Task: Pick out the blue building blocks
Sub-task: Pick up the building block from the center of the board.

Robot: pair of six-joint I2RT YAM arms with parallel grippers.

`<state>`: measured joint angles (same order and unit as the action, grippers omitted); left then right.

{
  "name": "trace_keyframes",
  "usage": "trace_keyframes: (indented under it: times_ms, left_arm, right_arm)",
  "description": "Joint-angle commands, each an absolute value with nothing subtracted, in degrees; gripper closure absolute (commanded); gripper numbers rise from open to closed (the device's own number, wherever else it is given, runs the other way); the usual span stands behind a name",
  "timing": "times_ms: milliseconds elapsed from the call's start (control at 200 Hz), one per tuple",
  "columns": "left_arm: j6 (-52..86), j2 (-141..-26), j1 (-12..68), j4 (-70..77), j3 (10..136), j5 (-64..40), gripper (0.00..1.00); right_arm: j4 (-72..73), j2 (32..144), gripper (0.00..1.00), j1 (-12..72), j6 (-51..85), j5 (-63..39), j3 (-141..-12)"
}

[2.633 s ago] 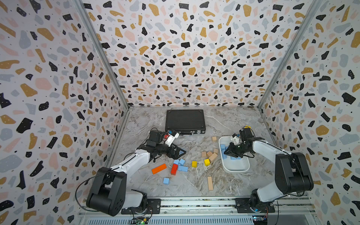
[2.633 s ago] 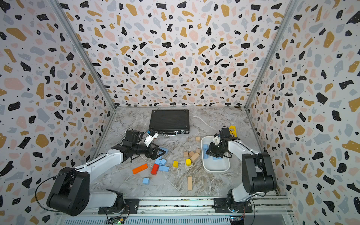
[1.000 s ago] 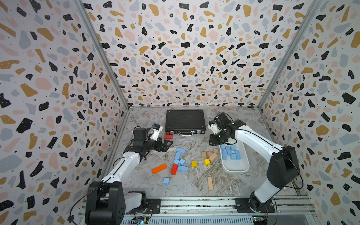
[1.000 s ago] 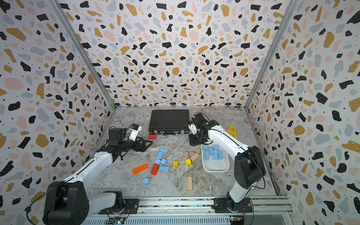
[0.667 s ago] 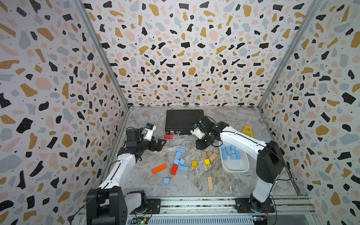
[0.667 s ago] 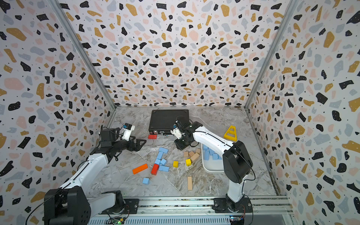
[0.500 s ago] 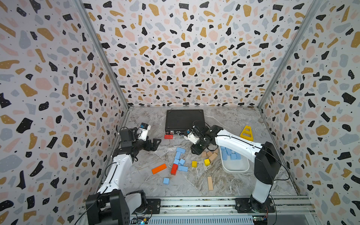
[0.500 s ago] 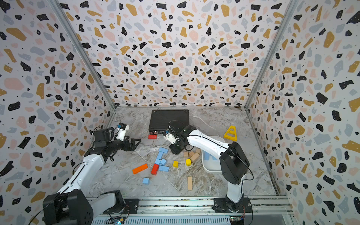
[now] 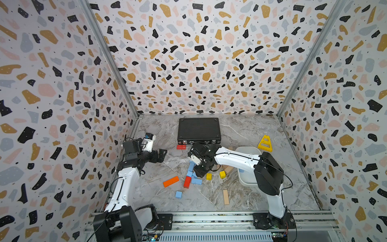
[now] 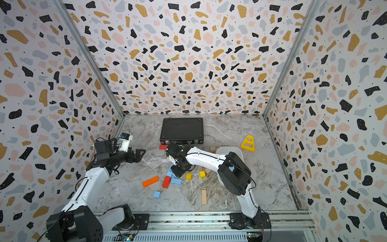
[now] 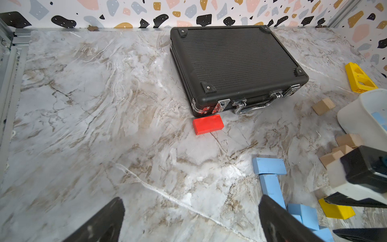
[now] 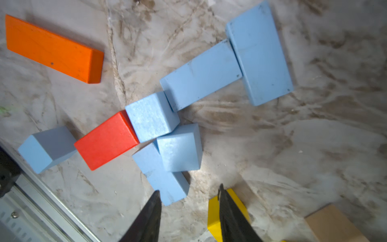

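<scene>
Right wrist view: the right gripper (image 12: 189,194) hovers, jaws partly parted and empty, over the blue building blocks (image 12: 150,117) clustered against a red block (image 12: 104,140); a reach, I judge; next, centre on one block, descend, close; more blue sits in the white bin (image 9: 248,180); the left gripper (image 11: 188,222) gapes wide, empty.

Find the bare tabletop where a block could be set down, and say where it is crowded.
Widest bare marble: left of the case and red block. Also free: the near strip right of the tan bar, and between the case and yellow triangle. Crowded: under the right hand, where blue blocks, yellow cubes and tan blocks sit beside the tub.
</scene>
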<state>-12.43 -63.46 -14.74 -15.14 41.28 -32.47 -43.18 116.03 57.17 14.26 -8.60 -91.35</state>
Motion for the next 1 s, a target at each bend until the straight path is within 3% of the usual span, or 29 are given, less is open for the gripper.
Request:
trace_keyframes:
  times_ms: [0, 546, 651, 816, 991]
  left_arm:
    - [-11.52, -63.29, -15.00, -13.36, 41.21, -33.59, 0.00]
    - [-10.96, -63.28, -14.97, -13.58, 41.13, -35.95, 0.00]
    - [-10.95, -63.35, -14.99, -13.50, 41.03, -36.28, 0.00]
    - [-10.71, -63.54, -14.98, -13.01, 40.61, -38.33, 0.00]
    - [-10.39, -63.63, -14.96, -12.66, 40.34, -39.09, 0.00]
  right_arm:
    - [-42.98, 116.52, 0.52, 57.89, 16.17, -7.18, -94.50]
    - [-43.43, 121.27, 0.51, 58.54, 14.13, -4.24, -97.39]
    - [-42.74, 121.39, 0.55, 58.59, 13.97, -4.04, -97.41]
    - [-42.03, 121.14, 0.73, 58.61, 13.71, -4.15, -97.53]
    - [-42.21, 120.93, 0.75, 58.61, 13.71, -4.14, -97.40]
